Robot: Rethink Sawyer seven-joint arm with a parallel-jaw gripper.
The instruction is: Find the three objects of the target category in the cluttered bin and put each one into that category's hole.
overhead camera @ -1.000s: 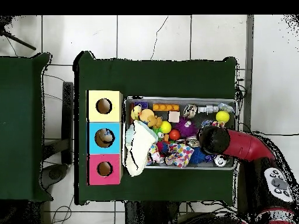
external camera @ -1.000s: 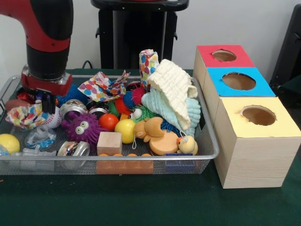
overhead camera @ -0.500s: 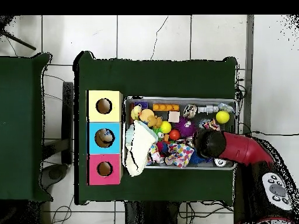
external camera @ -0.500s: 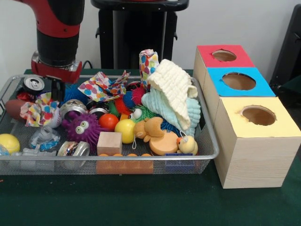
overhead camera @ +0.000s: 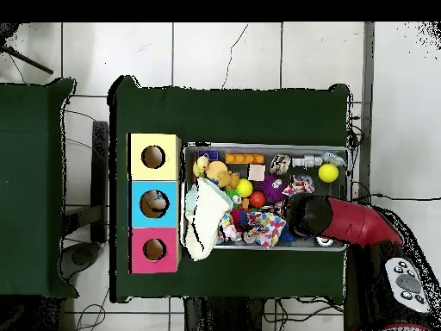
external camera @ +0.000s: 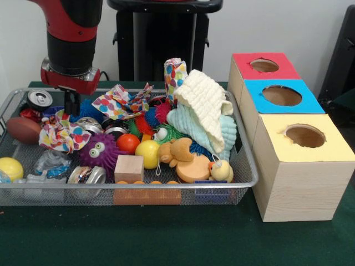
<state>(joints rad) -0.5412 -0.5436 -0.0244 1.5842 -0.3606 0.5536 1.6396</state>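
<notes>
Overhead, end effector [external camera: 70,105] pinches polka-dot cloth [external camera: 62,133] above wire bin [external camera: 166,185].

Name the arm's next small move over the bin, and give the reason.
Probably keep lifting straight up: the pincer holds a corner of the polka-dot cloth, whose rest sags onto the purple spiky ball inside the wire bin.

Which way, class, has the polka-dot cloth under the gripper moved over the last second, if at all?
Yes. In the front view the polka-dot cloth has shifted rightward, away from the wire bin's left end and toward the purple spiky ball.
</notes>
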